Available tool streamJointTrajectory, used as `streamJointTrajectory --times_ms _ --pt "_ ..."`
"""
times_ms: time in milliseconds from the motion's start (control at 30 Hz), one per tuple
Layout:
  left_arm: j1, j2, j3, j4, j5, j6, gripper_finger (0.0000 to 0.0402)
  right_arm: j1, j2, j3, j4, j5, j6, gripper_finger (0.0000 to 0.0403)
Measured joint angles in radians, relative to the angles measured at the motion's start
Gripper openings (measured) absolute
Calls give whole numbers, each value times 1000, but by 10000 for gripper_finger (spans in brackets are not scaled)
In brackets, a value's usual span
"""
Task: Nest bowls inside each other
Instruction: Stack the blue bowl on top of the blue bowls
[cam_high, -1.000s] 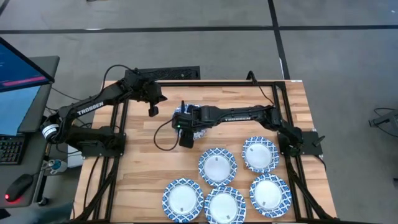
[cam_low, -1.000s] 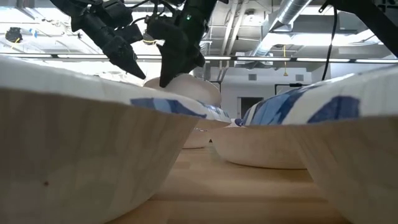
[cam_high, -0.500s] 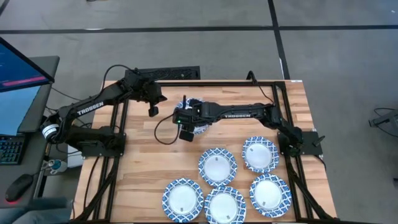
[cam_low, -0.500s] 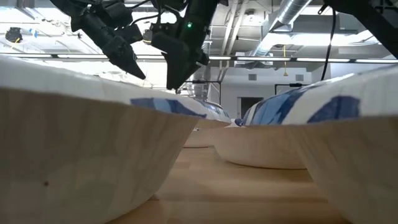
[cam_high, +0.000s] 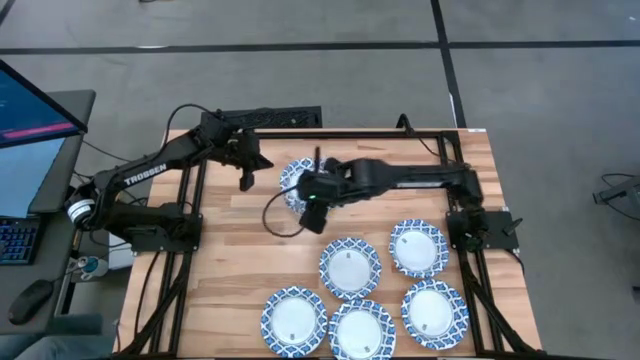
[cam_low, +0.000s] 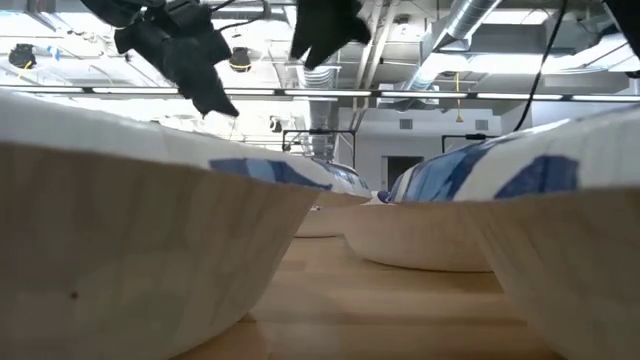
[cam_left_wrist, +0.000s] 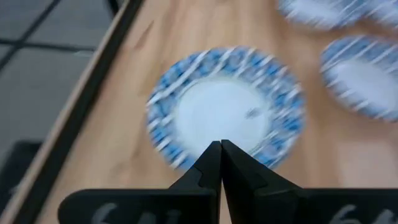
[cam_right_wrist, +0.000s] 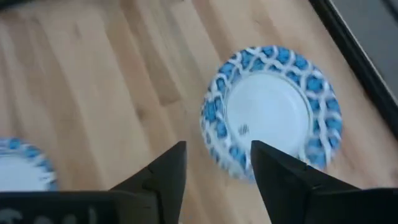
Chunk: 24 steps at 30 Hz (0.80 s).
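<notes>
A blue-rimmed white bowl (cam_high: 293, 178) (cam_right_wrist: 270, 109) (cam_left_wrist: 227, 115) lies level on the wooden table at its far middle; whether more are nested under it I cannot tell. My right gripper (cam_high: 313, 212) (cam_right_wrist: 214, 163) hangs open and empty above the table, just beside that bowl's near edge. My left gripper (cam_high: 245, 181) (cam_left_wrist: 221, 155) hovers shut to the bowl's left, pointing at it from above. Several more bowls lie apart on the near half, among them one (cam_high: 350, 267) in the middle and one (cam_high: 418, 247) to its right.
The near bowls (cam_high: 362, 330) crowd the table's near right and fill the low view's front (cam_low: 130, 240). A black frame rail (cam_high: 300, 137) runs along the far edge. Bare wood (cam_high: 225, 260) lies at the near left. A monitor stands off the table's left.
A bowl that stood tipped up under my right gripper has come down and now lies level at the far middle. My right gripper has risen clear of it and drawn a little toward the table's right edge.
</notes>
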Motion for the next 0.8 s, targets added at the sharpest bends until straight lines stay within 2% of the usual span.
streamJointTrajectory --times_ms 133,200,267,433,533,667,800 --pt "-47 0 0 73 83 -74 0 11 -86 -17 -141 -71 141 212" --pt "-86 0 0 103 87 -104 0 10 -117 -80 -219 -108 227 214" --pt "-132 0 0 112 88 -121 0 17 -156 -187 -222 -115 287 213" --pt "-260 0 -1 116 16 -154 0 40 -307 -508 40 -176 424 204" --pt "-330 18 -10 110 -26 -138 0 53 -380 -675 176 -177 512 198" --pt "-409 96 -13 79 -153 -58 0 66 -474 -807 251 -151 650 189" --pt "-430 208 3 107 -236 -39 0 104 -521 -850 308 -110 723 182"
